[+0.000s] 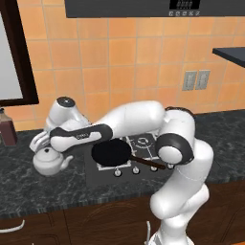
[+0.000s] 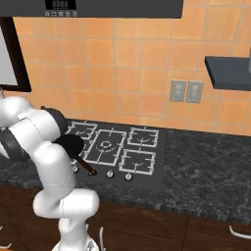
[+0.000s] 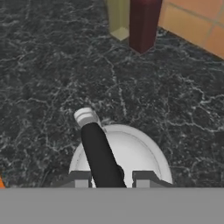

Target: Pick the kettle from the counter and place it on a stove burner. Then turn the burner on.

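Kettle (image 1: 49, 161): silvery-white, on dark marbled counter (image 1: 28, 191), left of black cooktop (image 1: 103, 174). Gripper (image 3: 107, 177): 2 fingertips clenched on the kettle's dark arched handle (image 3: 99, 157), above the lid. Frying pan (image 1: 111, 153): black, on the cooktop's left. Front-right burner (image 2: 137, 162): bare grate. Dark red bottle (image 3: 142, 24): beside tiled wall.

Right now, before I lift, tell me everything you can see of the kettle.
The kettle is small, squat and silvery-white, seemingly polished metal, with a rounded body, a short curved spout pointing toward the cooktop and a knobbed lid. It stands upright on the counter, left of the cooktop. Its thin dark arched handle runs over the lid. In the hand view the pincer sits directly above, a fingertip on either side of the handle, closed on it. Nothing else touches the kettle.
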Robot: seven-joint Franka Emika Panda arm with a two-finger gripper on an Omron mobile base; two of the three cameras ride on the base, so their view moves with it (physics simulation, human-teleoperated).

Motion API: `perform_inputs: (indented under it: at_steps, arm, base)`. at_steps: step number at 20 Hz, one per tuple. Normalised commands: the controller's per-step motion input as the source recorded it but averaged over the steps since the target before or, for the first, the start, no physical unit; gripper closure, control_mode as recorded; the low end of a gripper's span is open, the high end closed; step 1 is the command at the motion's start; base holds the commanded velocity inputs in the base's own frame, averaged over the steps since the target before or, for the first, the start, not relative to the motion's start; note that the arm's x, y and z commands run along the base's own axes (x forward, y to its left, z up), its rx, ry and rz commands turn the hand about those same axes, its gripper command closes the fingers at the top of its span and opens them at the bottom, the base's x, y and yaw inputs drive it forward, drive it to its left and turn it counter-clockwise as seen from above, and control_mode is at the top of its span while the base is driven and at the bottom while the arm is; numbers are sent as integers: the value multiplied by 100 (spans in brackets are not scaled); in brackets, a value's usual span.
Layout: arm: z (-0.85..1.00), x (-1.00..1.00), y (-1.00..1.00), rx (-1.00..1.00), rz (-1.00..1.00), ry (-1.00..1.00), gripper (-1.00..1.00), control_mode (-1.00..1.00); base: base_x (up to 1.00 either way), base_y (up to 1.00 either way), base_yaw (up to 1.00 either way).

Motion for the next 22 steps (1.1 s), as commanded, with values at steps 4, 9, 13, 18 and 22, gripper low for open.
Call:
perform_inputs:
  at_steps: [4, 9, 13, 18, 22]
  arm:
    - [51, -35, -37, 0, -8, -11, 100, -100]
    - [42, -19, -71, 0, -13, -1, 100, -100]
    - [40, -4, -84, 0, -15, 0, 100, -100]
    - [32, 0, -91, 0, -18, 0, 100, -100]
    - [29, 0, -94, 0, -18, 0, 100, -100]
  base:
    - [0, 0, 0]
    - [0, 0, 0]
    - [0, 0, 0]
    - [0, 0, 0]
    - [0, 0, 0]
